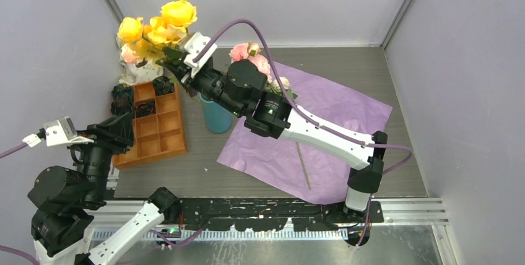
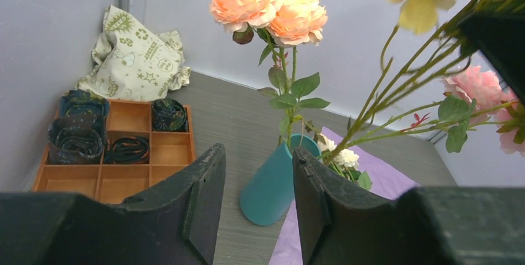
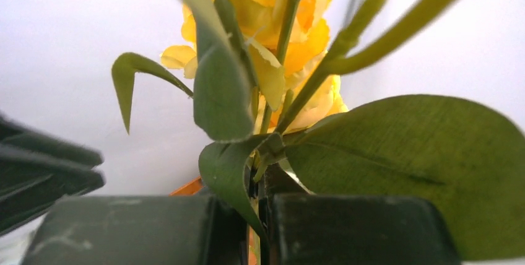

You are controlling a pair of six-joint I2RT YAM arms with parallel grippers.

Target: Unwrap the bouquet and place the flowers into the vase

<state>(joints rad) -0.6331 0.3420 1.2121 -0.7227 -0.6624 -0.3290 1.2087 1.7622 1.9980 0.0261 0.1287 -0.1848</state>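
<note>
Currently the yellow long-stemmed roses [image 1: 160,25] hang tilted over the back left of the grey worktop [image 1: 204,167]. Their green stems [image 3: 303,99] are pinched between the closed fingers of the right gripper [image 3: 260,223]. The stems slant down toward the mouth of the plain teal-blue cylindrical vase [image 2: 270,187]; I cannot tell whether they are inside it. Two peach-pink roses [image 2: 267,4] stand upright in that vase. Other pink blooms [image 1: 249,52] show near the far corner of the lilac-purple paper sheet [image 1: 322,135], which lies flat just right of the vase. The left gripper [image 2: 259,161] hovers by the orange wooden compartment tray [image 2: 170,150], its fingers partly apart and empty.
</note>
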